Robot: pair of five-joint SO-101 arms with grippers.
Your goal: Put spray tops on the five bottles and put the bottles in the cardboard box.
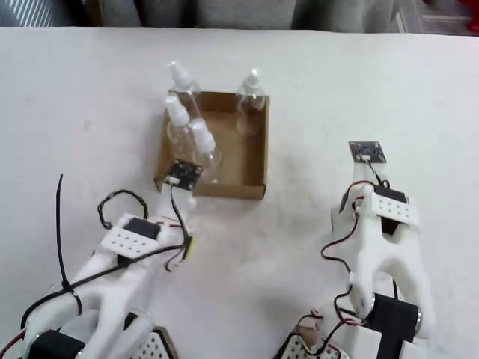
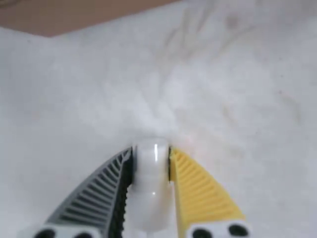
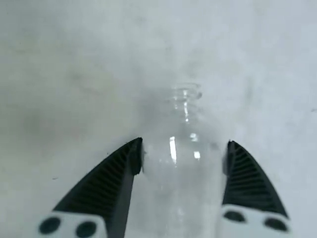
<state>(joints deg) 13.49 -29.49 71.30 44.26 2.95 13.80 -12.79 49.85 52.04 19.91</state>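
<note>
While clamped on a small white plastic spray top (image 2: 151, 191), poised over the white table (image 1: 90, 90), just off the near left corner of the shallow brown cardboard box (image 1: 254, 187): left gripper (image 2: 151, 151), grey and yellow ribbed fingers (image 2: 99, 193) closed almost together, pressed to either side of the top. Off to the right, well apart from the box, right gripper (image 3: 184, 146), black fingers (image 3: 114, 188) spread wide yet snug against both sides of a clear plastic uncapped bottle (image 3: 183, 173), threaded neck (image 3: 185, 94) bare and pointing away from the wrist. Upright inside the box, four clear bottles with white sprayers fitted: first bottle (image 1: 185, 96) at the far left corner, second bottle (image 1: 250, 112) by the far right wall, third bottle (image 1: 179, 131) and fourth bottle (image 1: 206, 153) close together along the left wall.
</note>
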